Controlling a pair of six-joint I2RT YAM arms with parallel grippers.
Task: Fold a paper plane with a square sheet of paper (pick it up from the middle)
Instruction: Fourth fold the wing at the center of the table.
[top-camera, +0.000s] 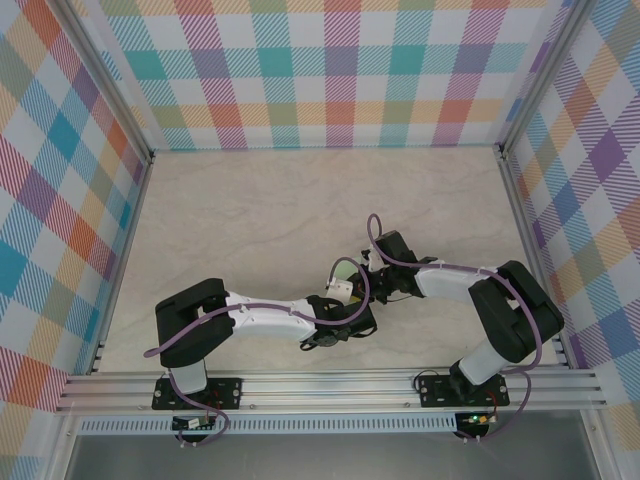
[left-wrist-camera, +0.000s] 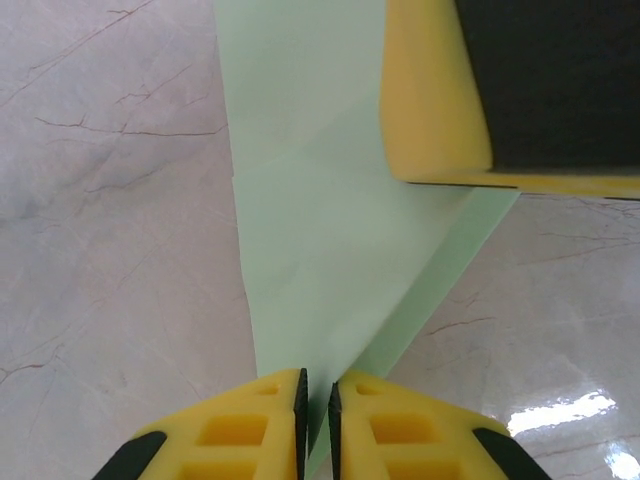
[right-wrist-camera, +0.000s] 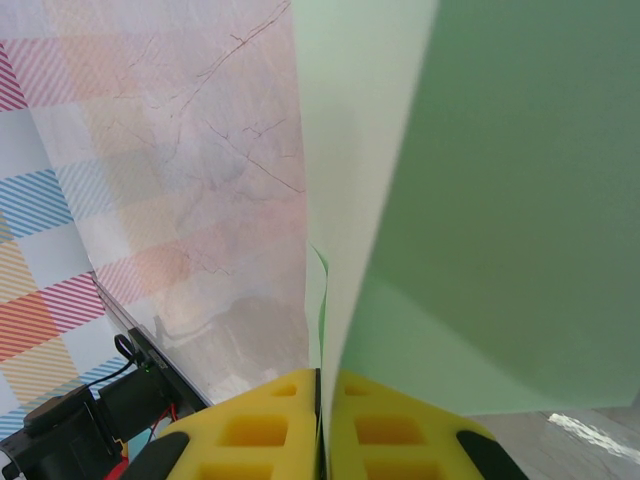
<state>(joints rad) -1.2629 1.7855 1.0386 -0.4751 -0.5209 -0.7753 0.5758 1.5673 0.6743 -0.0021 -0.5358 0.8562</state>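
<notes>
Pale-green folded sheet of paper (left-wrist-camera: 320, 250) sits at the near middle of the bench (left-wrist-camera: 110, 250), its long axis running straight ahead from the tapered tip between the left fingers (left-wrist-camera: 245, 425) to the far portion clamped between the closed right fingers (right-wrist-camera: 400, 430).

Top external: looked down from above and behind the arm bases, facing the far wall, far enough off to take in the whole table (top-camera: 250, 200).
Left wrist: sat just behind the left gripper (left-wrist-camera: 315, 405), facing steeply down, very near the table.
Right wrist: sat just behind the right gripper (right-wrist-camera: 322, 405), close in, looking across the table to a checked wall (right-wrist-camera: 40, 230).
Shared: all three took in the sheet of paper (top-camera: 343, 268), near the table's middle.
</notes>
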